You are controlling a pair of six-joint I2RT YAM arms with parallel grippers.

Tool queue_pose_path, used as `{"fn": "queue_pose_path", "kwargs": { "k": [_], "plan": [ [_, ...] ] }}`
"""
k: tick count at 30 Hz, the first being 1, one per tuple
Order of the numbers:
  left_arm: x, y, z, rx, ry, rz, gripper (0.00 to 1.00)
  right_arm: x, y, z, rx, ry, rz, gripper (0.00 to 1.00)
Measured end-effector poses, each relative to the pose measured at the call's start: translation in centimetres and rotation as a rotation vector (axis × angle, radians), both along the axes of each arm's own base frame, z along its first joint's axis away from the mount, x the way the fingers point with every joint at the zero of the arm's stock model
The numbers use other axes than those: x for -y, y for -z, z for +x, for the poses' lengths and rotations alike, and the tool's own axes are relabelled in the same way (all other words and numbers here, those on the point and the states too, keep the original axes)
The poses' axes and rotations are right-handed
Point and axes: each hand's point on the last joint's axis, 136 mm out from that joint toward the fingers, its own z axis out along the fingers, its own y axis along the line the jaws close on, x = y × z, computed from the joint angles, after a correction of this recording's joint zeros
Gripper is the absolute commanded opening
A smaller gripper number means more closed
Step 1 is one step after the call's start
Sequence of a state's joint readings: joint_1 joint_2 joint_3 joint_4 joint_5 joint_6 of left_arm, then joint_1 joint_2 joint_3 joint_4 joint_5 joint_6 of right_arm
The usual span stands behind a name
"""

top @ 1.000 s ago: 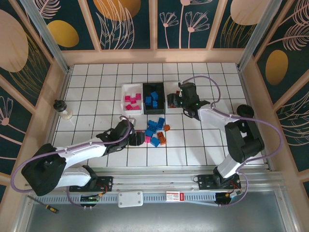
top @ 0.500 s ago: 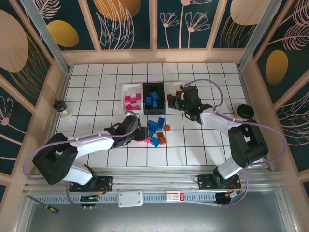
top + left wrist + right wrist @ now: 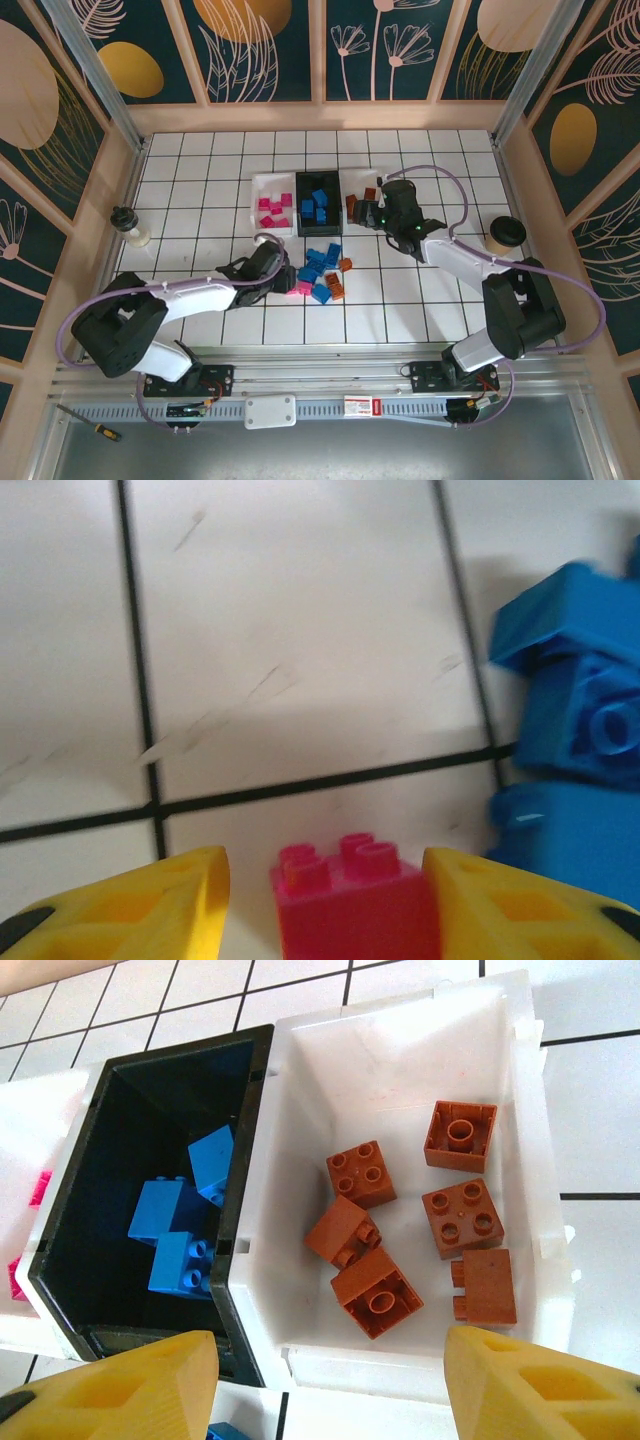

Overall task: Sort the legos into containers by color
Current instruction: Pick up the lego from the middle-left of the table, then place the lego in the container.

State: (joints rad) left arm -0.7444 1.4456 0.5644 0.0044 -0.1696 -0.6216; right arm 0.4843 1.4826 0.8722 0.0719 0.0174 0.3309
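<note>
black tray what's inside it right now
The black tray holds blue bricks, three showing in the right wrist view. Its near corner is covered by the right gripper's jaws.

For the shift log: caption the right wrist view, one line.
Open right pincer above a white tray of six orange-brown bricks, beside a black tray of blue bricks.

Top external: high at the near edge, facing down, whole surface [image 3: 200,160].
Left wrist: very near it, angled down.
Right wrist: close above white tray [image 3: 130,1110], shared overhead.
</note>
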Motion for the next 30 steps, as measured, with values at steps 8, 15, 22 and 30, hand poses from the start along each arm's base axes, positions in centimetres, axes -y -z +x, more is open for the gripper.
{"fn": "queue_pose_path", "kwargs": {
  "k": [8,15,22,30],
  "plan": [
    [-0.1,-0.3,-0.2,-0.002,0.002,-0.014,0.58,0.0,0.0,0.0,0.0,0.0,0.0,0.62],
    [0.2,0.4,0.6,0.001,0.0,0.009,0.37,0.3,0.8,-0.5,-0.016,0.003,-0.003,0.62],
    [-0.4,-0.7,1.4,0.032,-0.02,0.014,0.27,0.7,0.7,-1.4,-0.015,0.01,0.008,0.62],
    [-1.7,-10.5,9.1,0.233,-0.162,-0.107,0.28,0.4,1.1,-4.0,-0.02,-0.014,0.028,0.62]
  ]
}}
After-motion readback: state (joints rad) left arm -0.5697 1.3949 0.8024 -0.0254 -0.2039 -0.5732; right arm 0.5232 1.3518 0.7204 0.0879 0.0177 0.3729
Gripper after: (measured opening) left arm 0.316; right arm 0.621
